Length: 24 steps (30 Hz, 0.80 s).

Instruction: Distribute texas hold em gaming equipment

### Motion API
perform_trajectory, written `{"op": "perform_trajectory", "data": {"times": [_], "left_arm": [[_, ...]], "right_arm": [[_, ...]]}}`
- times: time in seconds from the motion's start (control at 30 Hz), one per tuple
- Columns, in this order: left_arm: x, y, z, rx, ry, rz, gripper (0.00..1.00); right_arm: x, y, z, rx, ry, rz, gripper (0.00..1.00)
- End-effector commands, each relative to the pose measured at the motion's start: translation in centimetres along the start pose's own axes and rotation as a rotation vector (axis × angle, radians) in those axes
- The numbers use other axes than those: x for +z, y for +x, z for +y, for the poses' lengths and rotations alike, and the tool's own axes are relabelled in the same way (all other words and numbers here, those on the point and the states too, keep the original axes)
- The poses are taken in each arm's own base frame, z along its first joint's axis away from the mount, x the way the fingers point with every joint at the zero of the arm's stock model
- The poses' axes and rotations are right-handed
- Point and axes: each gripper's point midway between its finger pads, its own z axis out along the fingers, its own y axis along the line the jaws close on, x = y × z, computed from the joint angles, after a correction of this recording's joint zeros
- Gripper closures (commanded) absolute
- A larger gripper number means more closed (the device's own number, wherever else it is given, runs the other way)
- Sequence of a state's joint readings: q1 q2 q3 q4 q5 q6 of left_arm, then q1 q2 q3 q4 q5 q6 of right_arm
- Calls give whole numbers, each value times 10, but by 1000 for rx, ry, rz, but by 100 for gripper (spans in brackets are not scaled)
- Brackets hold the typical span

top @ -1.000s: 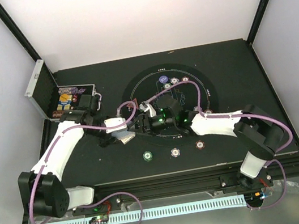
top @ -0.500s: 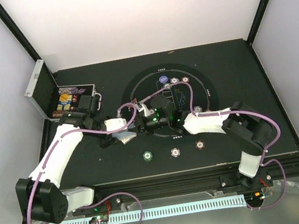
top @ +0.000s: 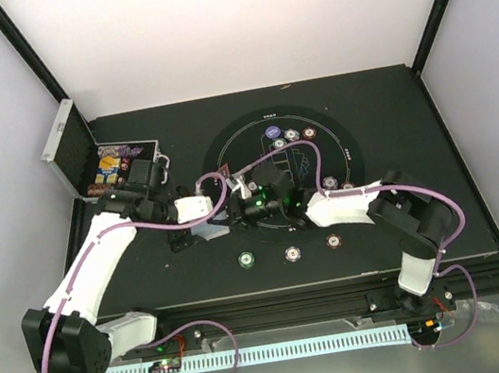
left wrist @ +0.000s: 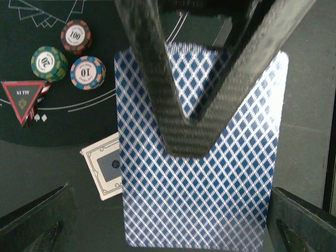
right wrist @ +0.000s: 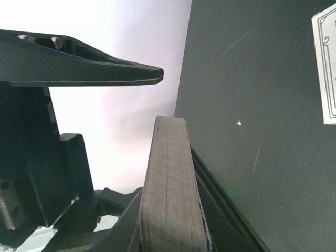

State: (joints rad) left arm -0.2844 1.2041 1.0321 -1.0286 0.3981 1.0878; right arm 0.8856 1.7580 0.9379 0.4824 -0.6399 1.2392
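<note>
The dark surface [top: 400,113] is seen to carry a round black mat [top: 225,152], whose near left part is covered from above by the left arm [top: 97,250] and the right arm [top: 358,205]. An open silver case [top: 65,145] is stood at the far left. Just off the mat's left rim, a deck of cards [left wrist: 194,199] with a blue diamond back is found between the two arms. The left end effector [left wrist: 169,190] is spread wide, its fingers set by the deck's lower corners. The right end effector [top: 232,216] is placed about the deck with its fingers apart: one finger [left wrist: 189,136] is laid across the card back and masks its middle, and in the right wrist view a gap is shown between a finger and the deck's edge. Part of a single face-down card [left wrist: 105,170] is hidden by the deck. Nearby on the mat, a red triangle marker [left wrist: 23,100] is set beside a cluster of three chips [left wrist: 49,63]. A row of three chips [top: 292,254] is laid near the front edge.
</note>
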Motion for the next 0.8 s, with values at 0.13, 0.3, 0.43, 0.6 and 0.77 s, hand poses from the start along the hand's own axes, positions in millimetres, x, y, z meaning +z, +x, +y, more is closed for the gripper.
{"op": "perform_trajectory", "data": {"times": [0.13, 0.3, 0.43, 0.6, 0.77], "left_arm": [[-6, -24, -16, 102, 44, -127, 1], [-1, -20, -20, 78, 73, -112, 4], [2, -15, -22, 65, 83, -94, 11], [2, -16, -28, 96, 78, -121, 18], [5, -14, -28, 102, 55, -127, 22]], "right_arm": [[15, 16, 27, -50, -75, 64, 98], [17, 20, 34, -52, -93, 70, 98], [17, 19, 35, -39, -98, 63, 98], [19, 17, 36, -31, -106, 59, 98], [21, 18, 32, -17, -101, 61, 98]]}}
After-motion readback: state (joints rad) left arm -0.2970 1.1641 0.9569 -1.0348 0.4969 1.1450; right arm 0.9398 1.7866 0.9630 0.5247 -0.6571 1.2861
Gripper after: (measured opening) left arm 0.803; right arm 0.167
